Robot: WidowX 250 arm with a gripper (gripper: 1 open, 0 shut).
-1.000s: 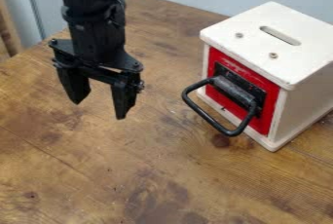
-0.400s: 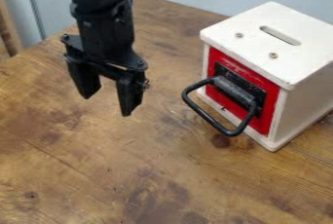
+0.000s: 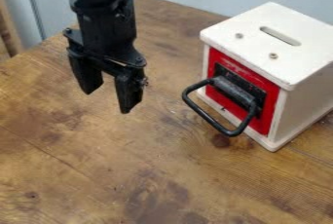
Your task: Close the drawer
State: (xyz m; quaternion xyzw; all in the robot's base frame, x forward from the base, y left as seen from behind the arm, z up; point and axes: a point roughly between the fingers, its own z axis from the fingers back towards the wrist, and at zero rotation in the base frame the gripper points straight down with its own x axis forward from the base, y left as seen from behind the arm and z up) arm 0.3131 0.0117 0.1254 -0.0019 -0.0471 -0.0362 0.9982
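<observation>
Surface: a worn wooden table (image 3: 117, 169) with dark stains and visible grain fills most of the view; a pale blue-grey wall runs behind it along the top edge.

White box: a small white box (image 3: 302, 67) stands on the right side of the table, one corner turned toward the camera; its top carries a long slot and two smaller marks beside it.

Drawer: the drawer (image 3: 244, 90) is set in the box's left-facing side, filling most of it. Its front is red, with a black panel in the middle.

Drawer position: the red front sits close to the white frame around it; whether it is fully in or stands slightly out I cannot tell from this angle.

Handle: a large black looped bar handle (image 3: 215, 111) juts from the drawer front toward the left and downward, its far end hanging just above the wood.

Pincer: the black gripper (image 3: 107, 80) hangs from a black arm at the upper left, pointing down at the table.

Pincer opening: its two fingers stand wide apart, with a clear gap between them.

Pincer contact: it holds nothing and touches nothing; the fingertips hover above bare wood.

Pincer and drawer: the gripper is well to the left of the handle, apart from it and from the box.
</observation>
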